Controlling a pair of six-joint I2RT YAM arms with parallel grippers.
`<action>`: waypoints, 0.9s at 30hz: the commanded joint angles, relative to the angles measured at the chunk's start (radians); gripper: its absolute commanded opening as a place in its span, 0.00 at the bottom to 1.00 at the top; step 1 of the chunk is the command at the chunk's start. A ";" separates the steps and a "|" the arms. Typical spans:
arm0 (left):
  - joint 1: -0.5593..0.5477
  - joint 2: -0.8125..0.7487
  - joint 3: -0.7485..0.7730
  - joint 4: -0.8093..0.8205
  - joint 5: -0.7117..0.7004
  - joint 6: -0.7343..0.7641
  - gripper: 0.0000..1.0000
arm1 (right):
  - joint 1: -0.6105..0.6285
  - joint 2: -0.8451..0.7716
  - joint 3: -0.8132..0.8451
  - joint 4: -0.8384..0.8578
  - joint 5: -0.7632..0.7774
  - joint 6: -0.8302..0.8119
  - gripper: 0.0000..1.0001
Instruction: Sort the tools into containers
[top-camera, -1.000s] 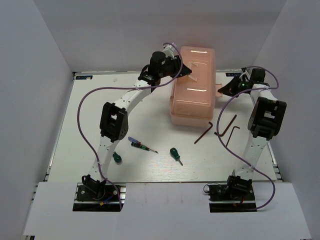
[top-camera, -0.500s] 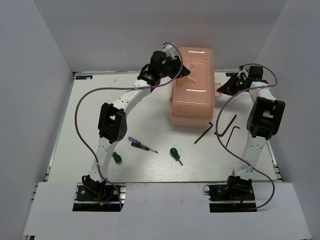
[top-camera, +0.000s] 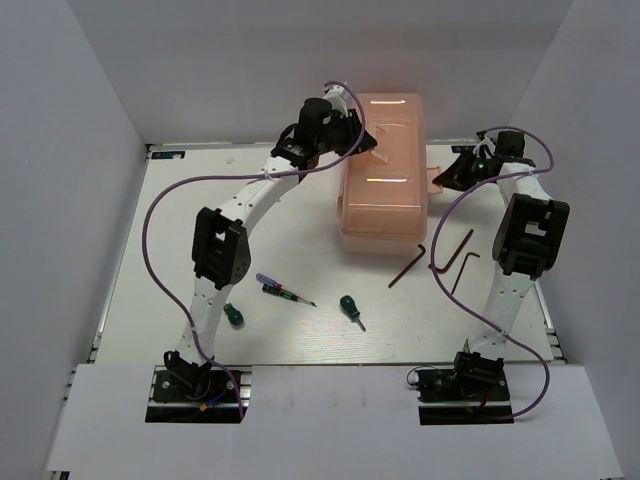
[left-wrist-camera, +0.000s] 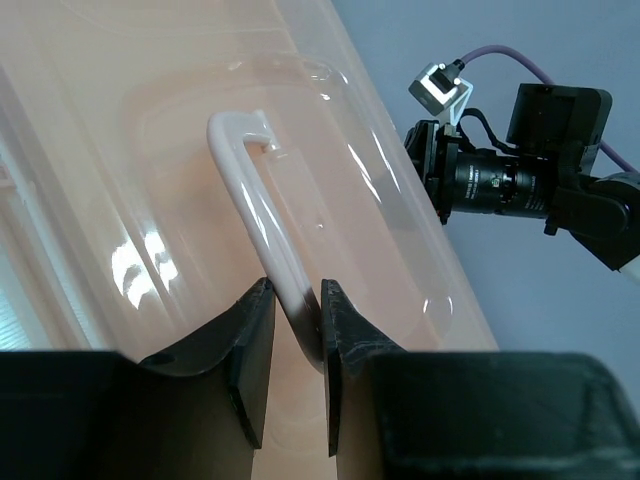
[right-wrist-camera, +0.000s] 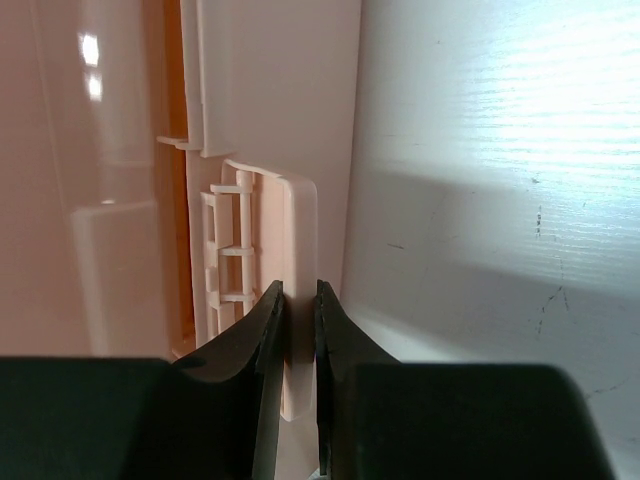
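The peach-pink toolbox (top-camera: 388, 172) stands at the back of the table with its lid slightly raised on the right side. My left gripper (top-camera: 377, 143) is shut on the white lid handle (left-wrist-camera: 262, 220) on top of it. My right gripper (top-camera: 440, 179) is shut on the toolbox latch (right-wrist-camera: 297, 260) at its right side. On the table lie two green-handled screwdrivers (top-camera: 233, 315) (top-camera: 349, 307), a blue-and-red screwdriver (top-camera: 277, 287) and three dark hex keys (top-camera: 408, 265) (top-camera: 459, 258).
White walls close in the table on the left, back and right. The tools lie between the toolbox and the arm bases (top-camera: 195, 385) (top-camera: 465, 385). The right arm's camera (left-wrist-camera: 510, 180) shows in the left wrist view.
The left gripper has shifted slightly up and left with the handle. The right gripper stays on the latch. The tools have not moved.
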 joint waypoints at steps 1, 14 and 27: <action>0.018 -0.167 0.014 -0.014 0.023 0.054 0.00 | -0.011 -0.005 0.026 -0.028 0.115 -0.064 0.00; 0.072 -0.296 -0.130 -0.034 -0.032 0.096 0.00 | -0.011 -0.002 0.029 -0.038 0.133 -0.073 0.00; 0.187 -0.460 -0.409 -0.068 -0.159 0.198 0.00 | -0.014 -0.028 0.023 -0.061 0.145 -0.105 0.00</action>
